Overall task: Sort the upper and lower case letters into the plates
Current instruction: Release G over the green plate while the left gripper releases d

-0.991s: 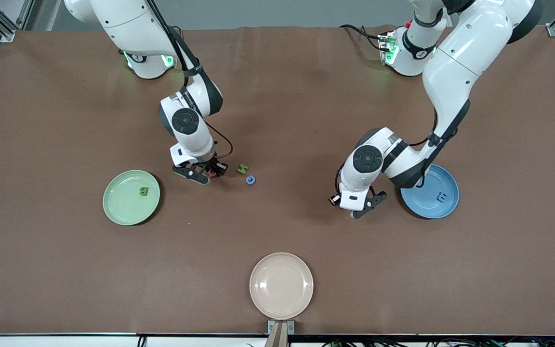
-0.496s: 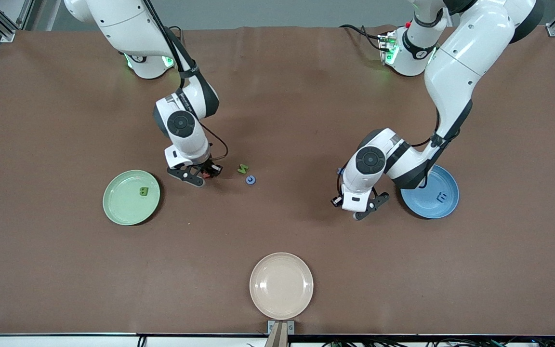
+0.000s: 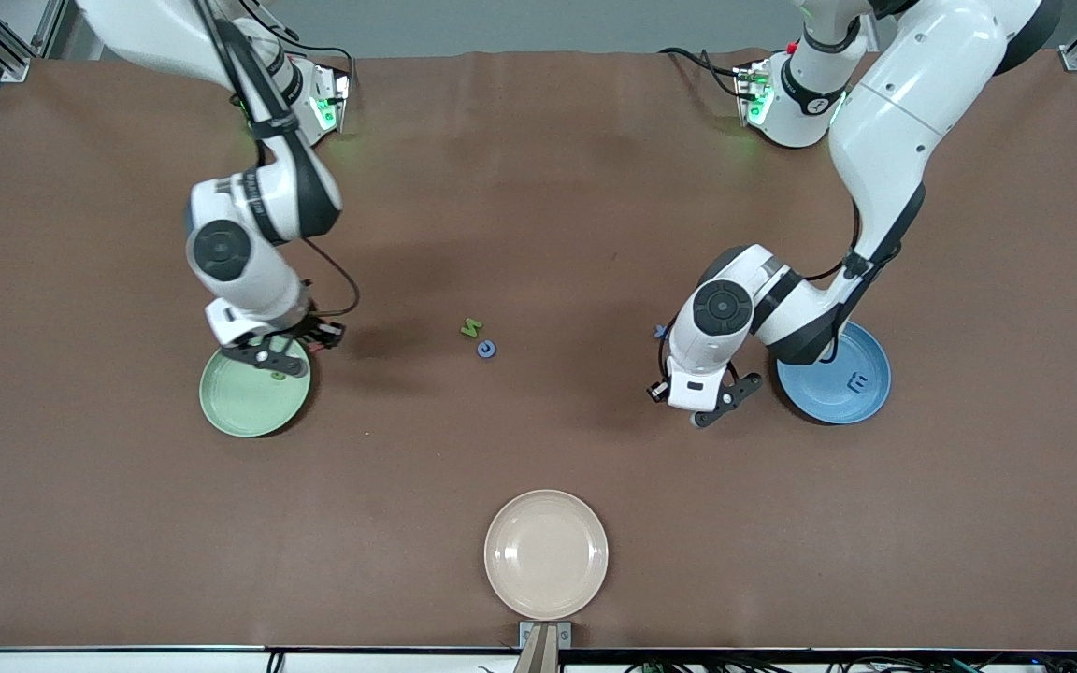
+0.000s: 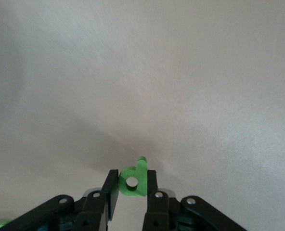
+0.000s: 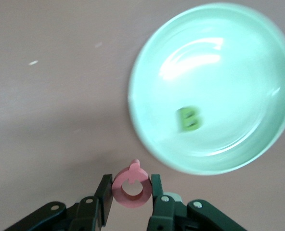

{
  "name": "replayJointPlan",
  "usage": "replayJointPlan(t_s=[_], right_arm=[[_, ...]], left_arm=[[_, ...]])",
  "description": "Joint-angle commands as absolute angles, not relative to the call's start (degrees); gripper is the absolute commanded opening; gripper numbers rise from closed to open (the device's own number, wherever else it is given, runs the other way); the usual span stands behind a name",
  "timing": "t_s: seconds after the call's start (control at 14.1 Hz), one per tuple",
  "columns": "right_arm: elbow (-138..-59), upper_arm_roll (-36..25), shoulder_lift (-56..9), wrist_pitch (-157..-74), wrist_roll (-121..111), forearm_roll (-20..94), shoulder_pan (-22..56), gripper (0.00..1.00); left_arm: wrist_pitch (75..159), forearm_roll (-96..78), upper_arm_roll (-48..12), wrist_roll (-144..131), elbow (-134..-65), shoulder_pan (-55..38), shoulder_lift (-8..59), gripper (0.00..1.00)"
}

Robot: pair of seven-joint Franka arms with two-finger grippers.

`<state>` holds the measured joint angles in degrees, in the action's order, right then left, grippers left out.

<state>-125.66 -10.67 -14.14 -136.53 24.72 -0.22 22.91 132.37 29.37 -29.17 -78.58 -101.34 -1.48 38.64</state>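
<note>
Beige plate (image 3: pixel 546 554) nearest the camera, unused. Left hand (image 3: pixel 699 408) hangs over bare tabletop (image 3: pixel 538 439) just beside blue plate (image 3: pixel 833 407), pinching green p (image 4: pixel 133 180) by its thin edges. It could twist or slip out. Blue m (image 3: pixel 861 381) lies in that plate, so dropping p there would likely match cases. Right hand (image 5: pixel 130 186), pinching red Q (image 5: pixel 130 185), is over the rim of mint plate (image 3: pixel 230 411), which holds green B (image 5: pixel 189 119). Release too early and Q lands on the rim or outside. Green N (image 3: pixel 471 327) and blue C (image 3: pixel 486 349) lie farther up, mid-tabletop, unsorted.
</note>
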Motion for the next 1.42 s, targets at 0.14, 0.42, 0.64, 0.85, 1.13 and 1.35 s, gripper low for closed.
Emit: replayJointPlan(t_s=[0.14, 0.42, 0.64, 0.85, 1.13, 1.35], right_arm=[[-130.42, -9.58, -14.23, -144.82, 10.13, -1.05, 12.41, 0.0], [-130.78, -9.4, -19.68, -150.38, 4.14, -0.88, 8.97, 0.02], [-130.69, -9.23, -21.0, -150.56, 4.13, -0.35, 9.23, 0.03], [-130.25, -9.23, -21.62, -150.47, 4.13, -0.35, 9.4, 0.19], [-129.38, -8.79, -21.18, -149.68, 4.22, -0.26, 9.58, 1.0], [-126.84, -6.42, -18.91, -142.85, 7.36, 0.35, 10.02, 1.0]], left_arm=[[127.53, 27.77, -39.69, -64.98, -108.17, 14.89, 28.75, 0.03], [127.62, 29.61, -55.44, -49.52, -116.61, 40.38, 28.13, 0.03], [129.28, 37.59, -55.72, -44.3, -120.66, 46.83, 28.56, 0.03], [134.19, 41.82, -55.46, -44.38, -123.04, 49.65, 30.66, 0.03], [135.18, 48.24, -55.28, -44.38, -125.06, 52.56, 34.01, 0.03], [135.52, 51.15, -54.15, -44.47, -125.16, 52.73, 36.11, 0.05]])
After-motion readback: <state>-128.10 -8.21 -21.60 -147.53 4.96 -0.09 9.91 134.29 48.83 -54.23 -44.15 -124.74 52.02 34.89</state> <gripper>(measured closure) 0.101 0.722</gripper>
